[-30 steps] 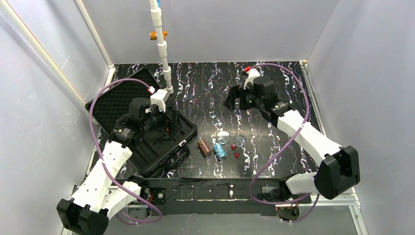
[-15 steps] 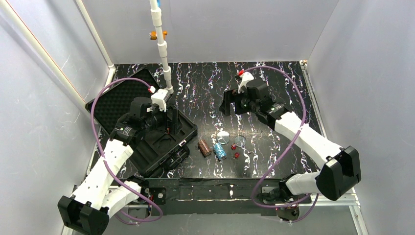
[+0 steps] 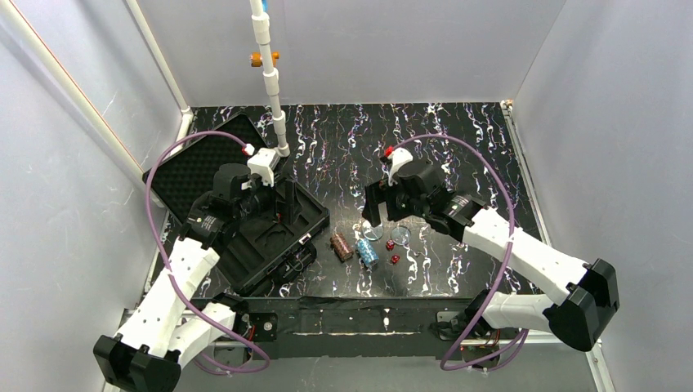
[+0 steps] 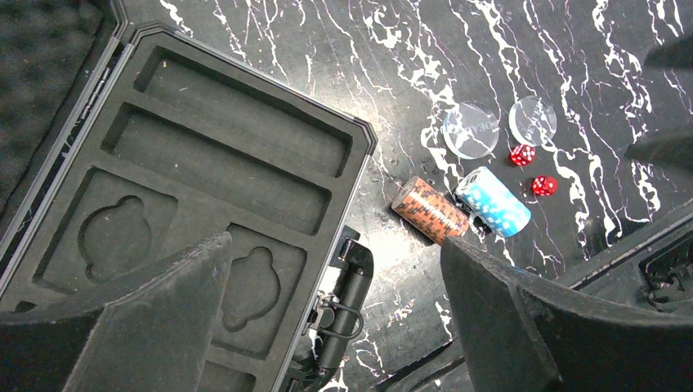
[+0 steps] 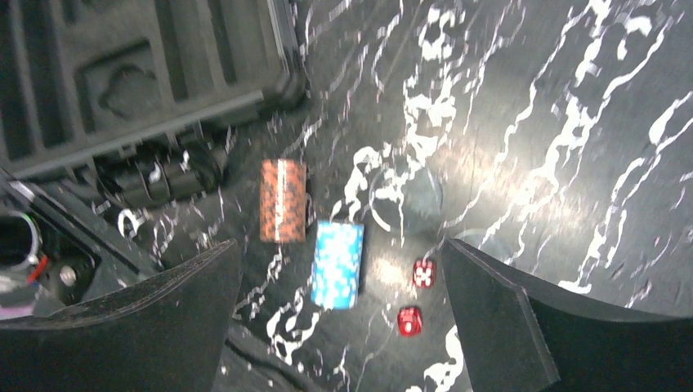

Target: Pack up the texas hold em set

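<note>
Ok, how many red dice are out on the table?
2. One small red die lies beside the clear round discs; the second red die lies just right of the blue-white chip stack. No more visible; none look hidden.

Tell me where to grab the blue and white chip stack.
Pinch the blue-white chip stack across its two flat ends, coming straight down. It lies on its side, so end pressure should keep the chips together, and the brown stack crowds one curved flank.

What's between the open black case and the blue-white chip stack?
The brown chip stack, lying on its side, close beside the blue-white stack and apart from the case. The left wrist view shows it.
</note>
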Controlling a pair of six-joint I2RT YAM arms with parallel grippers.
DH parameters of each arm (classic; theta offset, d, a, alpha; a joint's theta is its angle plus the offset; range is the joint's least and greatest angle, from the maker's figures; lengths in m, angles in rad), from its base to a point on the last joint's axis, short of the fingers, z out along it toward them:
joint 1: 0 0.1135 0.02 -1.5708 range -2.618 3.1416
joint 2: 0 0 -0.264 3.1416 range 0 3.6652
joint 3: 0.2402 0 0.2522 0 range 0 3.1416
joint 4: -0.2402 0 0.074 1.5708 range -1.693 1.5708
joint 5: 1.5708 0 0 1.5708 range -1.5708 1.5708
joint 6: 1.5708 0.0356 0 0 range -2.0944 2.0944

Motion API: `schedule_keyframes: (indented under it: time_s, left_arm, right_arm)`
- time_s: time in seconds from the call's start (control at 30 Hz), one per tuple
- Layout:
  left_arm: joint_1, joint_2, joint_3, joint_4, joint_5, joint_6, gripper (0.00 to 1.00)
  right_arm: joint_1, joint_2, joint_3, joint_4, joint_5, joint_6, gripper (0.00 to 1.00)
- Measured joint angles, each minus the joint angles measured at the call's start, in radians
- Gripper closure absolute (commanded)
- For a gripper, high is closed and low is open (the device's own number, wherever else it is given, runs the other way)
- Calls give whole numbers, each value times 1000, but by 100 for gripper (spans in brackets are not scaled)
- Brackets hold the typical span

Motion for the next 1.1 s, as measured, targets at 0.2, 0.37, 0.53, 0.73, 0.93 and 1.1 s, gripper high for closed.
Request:
schedule_keyframes:
  time_s: [0.2,0.37,0.53,0.73,0.93,1.1]
  left_arm:
    - [0,-7,0,-8,-26,-14,1]
    - [0,-6,0,-24,-27,-23,1]
    - [0,-5,0,-34,-27,-25,1]
    - [0,-2,0,-43,-27,-28,5]
    - [0,-2,0,-58,-34,-32,6]
    - [0,-2,0,-60,-45,-32,7]
  right_arm:
    - [51,11,-30,-71,7,15,0]
    - [79,13,-67,-102,6,27,5]
    - [112,13,-107,-128,7,43,8]
    - [127,14,-167,-130,7,65,12]
    - [137,27,-193,-123,19,90,14]
    - [144,30,-213,-118,35,113,17]
